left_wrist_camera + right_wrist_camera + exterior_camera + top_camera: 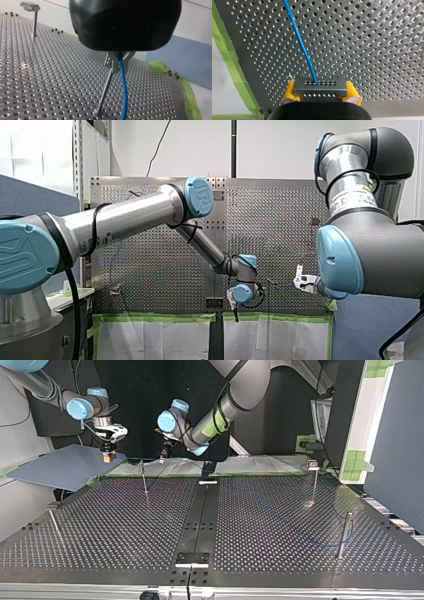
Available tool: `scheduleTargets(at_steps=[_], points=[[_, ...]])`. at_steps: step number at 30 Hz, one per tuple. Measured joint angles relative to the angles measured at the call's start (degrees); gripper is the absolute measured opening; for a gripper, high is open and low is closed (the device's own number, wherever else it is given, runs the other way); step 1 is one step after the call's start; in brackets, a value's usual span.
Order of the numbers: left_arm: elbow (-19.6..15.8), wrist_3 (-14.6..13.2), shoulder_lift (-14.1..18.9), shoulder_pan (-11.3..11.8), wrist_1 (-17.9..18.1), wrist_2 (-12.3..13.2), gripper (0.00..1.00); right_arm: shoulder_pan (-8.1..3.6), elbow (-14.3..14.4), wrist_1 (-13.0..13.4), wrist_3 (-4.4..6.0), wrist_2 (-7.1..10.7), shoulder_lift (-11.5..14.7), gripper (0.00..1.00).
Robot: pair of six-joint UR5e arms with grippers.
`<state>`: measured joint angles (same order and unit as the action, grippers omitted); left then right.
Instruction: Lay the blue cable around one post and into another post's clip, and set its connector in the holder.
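My right gripper (321, 93) is shut on the grey connector block (319, 86), which sits between its yellow pads (290, 90). The blue cable (300, 40) runs from the block out over the perforated table. In the top view this gripper (106, 454) hangs at the table's far left edge. My left gripper (119, 65) is shut on the blue cable (123, 90) with its metal fingers, right beside a thin post (104, 93). In the top view my left gripper (164, 453) is near that post (144, 479), with the cable (135, 458) stretched between the two grippers.
A post with a clip (313, 476) and a plain post (343, 535) stand at the top view's right, and another post (55, 526) at its left. Faint blue cable lies near the right posts. Metal brackets (207, 481) (191, 560) sit on the black middle strip. Green tape edges the table.
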<state>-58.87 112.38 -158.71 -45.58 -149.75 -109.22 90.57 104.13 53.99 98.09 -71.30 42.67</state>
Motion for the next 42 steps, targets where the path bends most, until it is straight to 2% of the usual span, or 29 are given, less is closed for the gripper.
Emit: scheduleTargets(at_steps=[15, 29, 30, 31, 32, 33, 34, 35, 36, 41, 42], points=[[0.71, -0.31, -0.05, 1.30, -0.01, 1.32, 0.01, -0.24, -2.10, -1.63, 0.19, -0.10, -0.05, 0.00], [1.32, -0.37, -0.04, 1.52, -0.09, 2.92, 0.01, 0.74, -2.12, -1.32, -0.01, 0.35, -0.07, 0.00], [1.32, -0.38, -0.04, 1.52, -0.10, 2.96, 0.09, 0.80, -2.12, -1.30, -0.01, 0.36, -0.07, 0.00], [1.32, -0.37, -0.04, 1.53, -0.11, 3.06, 0.09, 0.85, -2.13, -1.28, 0.00, 0.36, -0.07, 0.00], [1.32, -0.35, -0.03, 1.53, -0.11, 3.16, 0.14, 0.90, -2.12, -1.24, 0.00, 0.37, -0.07, 0.00], [1.27, -0.31, -0.02, 1.55, -0.10, 3.28, 0.23, 0.93, -2.13, -1.20, 0.01, 0.36, -0.07, 0.00], [1.16, -0.25, -0.01, 1.57, -0.06, 3.46, 0.23, 0.94, -2.12, -1.16, 0.02, 0.36, -0.07, 0.00], [1.05, -0.22, 0.01, 1.60, -0.03, 3.58, 0.33, 0.95, -2.12, -1.12, 0.05, 0.38, -0.07, 0.00], [0.96, -0.20, 0.01, 1.63, -0.01, 3.67, 0.38, 0.94, -2.13, -1.08, 0.08, 0.38, -0.07, 0.00], [0.74, -0.07, 0.01, 2.01, -0.34, 3.54, 0.38, 0.77, -2.50, -1.25, 0.24, 0.38, -0.07, 0.00], [0.74, -0.09, 0.02, 2.08, -0.48, 3.49, 0.41, 0.76, -2.63, -1.37, 0.28, 0.38, -0.07, 0.00]])
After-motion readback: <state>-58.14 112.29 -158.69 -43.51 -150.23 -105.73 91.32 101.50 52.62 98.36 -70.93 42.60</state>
